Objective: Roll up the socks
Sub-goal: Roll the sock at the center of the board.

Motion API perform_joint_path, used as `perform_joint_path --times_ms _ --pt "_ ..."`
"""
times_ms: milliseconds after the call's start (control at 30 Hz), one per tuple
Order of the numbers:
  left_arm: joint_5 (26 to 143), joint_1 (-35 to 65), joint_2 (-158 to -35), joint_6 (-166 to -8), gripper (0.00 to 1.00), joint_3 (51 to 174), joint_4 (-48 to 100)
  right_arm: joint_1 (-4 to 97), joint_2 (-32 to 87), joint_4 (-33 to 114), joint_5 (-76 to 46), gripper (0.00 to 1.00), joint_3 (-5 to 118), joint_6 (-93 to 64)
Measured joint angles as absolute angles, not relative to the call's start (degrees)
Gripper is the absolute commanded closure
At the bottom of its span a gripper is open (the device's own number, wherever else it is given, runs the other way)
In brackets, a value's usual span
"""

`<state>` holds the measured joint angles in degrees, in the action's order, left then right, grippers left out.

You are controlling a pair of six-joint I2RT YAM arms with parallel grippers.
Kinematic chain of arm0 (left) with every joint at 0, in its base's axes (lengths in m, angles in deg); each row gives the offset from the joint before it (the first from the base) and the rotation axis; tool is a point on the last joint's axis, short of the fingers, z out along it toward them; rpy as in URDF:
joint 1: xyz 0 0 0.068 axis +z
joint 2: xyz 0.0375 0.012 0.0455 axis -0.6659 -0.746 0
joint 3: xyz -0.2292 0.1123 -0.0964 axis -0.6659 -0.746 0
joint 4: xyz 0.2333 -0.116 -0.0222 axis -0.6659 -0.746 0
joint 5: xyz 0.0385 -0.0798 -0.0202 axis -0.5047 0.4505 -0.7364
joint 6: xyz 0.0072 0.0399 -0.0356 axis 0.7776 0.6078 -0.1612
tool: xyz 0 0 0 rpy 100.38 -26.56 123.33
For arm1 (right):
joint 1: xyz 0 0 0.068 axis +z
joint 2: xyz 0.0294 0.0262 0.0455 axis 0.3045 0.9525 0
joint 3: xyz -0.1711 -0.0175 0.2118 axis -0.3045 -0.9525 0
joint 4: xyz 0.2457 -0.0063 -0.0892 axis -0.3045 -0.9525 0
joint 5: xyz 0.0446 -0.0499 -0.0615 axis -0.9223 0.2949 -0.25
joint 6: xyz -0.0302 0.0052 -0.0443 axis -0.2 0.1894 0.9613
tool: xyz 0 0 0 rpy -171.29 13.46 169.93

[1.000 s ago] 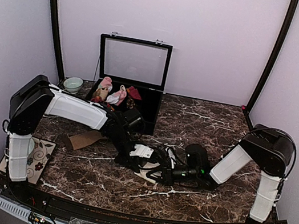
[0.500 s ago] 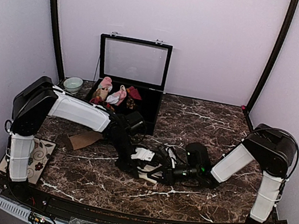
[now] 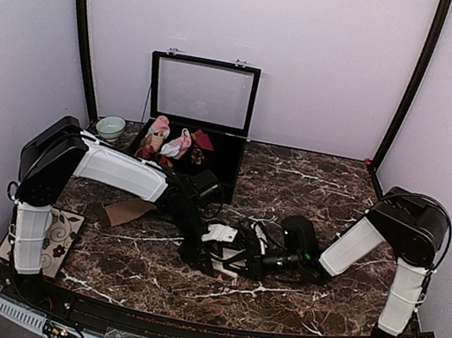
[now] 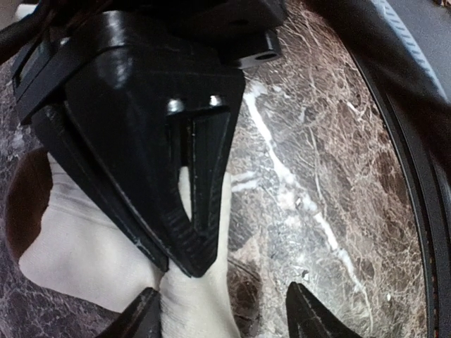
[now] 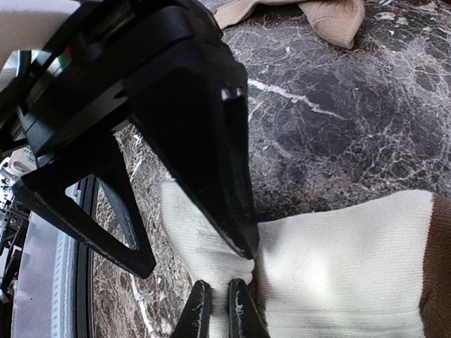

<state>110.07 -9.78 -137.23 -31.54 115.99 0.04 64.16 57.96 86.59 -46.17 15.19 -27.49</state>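
Right wrist camera: the right hand (image 5: 219, 308) pinches the cream sock (image 5: 338, 260) at its edge. The left hand (image 4: 224, 318) is wide open over it, table (image 4: 317, 155) beside.

We note pale lilac walls (image 3: 316, 54), a dark brown, white-veined marble tabletop (image 3: 312, 180), and black curved poles (image 3: 81, 21) at the back corners. Light is even.

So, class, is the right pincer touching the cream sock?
Touching. The right wrist view shows the right pincer closed on a fold of the cream sock, fabric pinched between its tips.
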Motion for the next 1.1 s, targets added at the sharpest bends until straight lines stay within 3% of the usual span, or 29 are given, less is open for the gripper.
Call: perform_joint_path --times_ms 133,233,700,933,1100 --pt "110.3 -9.8 -137.2 -32.2 0.77 115.8 1.7 64.1 58.1 87.8 -46.7 0.91 14.6 -27.8" --pt "110.2 -9.8 -137.6 -32.3 1.0 115.7 2.5 64.1 58.1 88.0 -47.4 0.74 14.4 -28.0" --pt "110.0 -9.9 -137.8 -32.1 1.0 114.4 4.4 58.7 49.1 80.2 -46.9 0.68 8.7 -29.9" --pt "108.2 -10.0 -137.2 -32.6 1.0 113.9 5.0 56.8 49.4 73.5 -49.1 0.87 12.0 -29.9" --pt "107.1 -10.2 -136.6 -33.2 1.0 113.3 5.6 56.2 49.7 68.6 -50.1 0.88 15.8 -29.6"
